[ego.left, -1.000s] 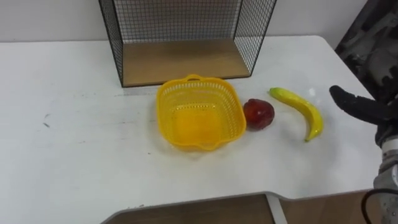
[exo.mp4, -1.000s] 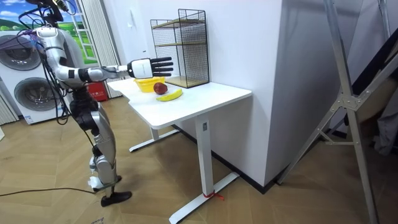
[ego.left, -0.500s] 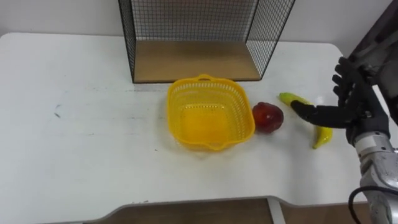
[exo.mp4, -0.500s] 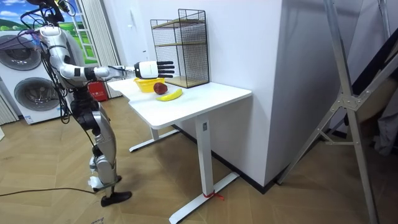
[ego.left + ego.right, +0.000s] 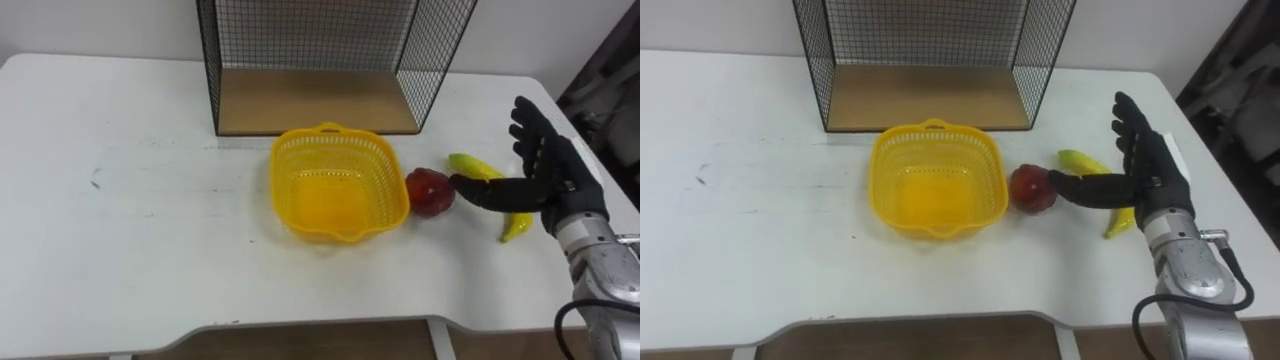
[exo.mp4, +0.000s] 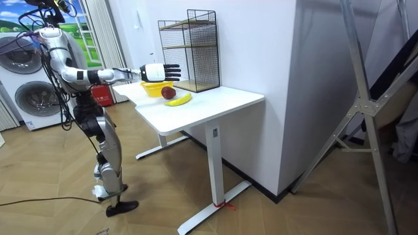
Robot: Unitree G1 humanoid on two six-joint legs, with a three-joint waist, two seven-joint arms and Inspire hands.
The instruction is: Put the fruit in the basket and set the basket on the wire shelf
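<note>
1. Over the right side of the table (image 5: 120, 230), the right hand (image 5: 556, 182) hovers with fingers straight and spread and the thumb stretched leftward; it has hold of nothing.
2. Under that hand lies the banana (image 5: 472, 163), flat on the table, its middle covered by the thumb and palm and both ends showing; whether the hand touches it I cannot tell.
3. Just beyond the thumb tip sits the apple (image 5: 428, 191), upright on the table, right beside the basket's right rim; thumb and apple look close, contact unclear.
4. Further left, the yellow basket (image 5: 330, 130) stands on the table with nothing in it, directly in front of the wire shelf (image 5: 315, 100), whose wooden floor is bare.
5. By my reading no part of the task is done yet; the reach for the first fruit, likely the apple, is the step in hand; left are both fruits into the basket, then the basket onto the shelf.
</note>
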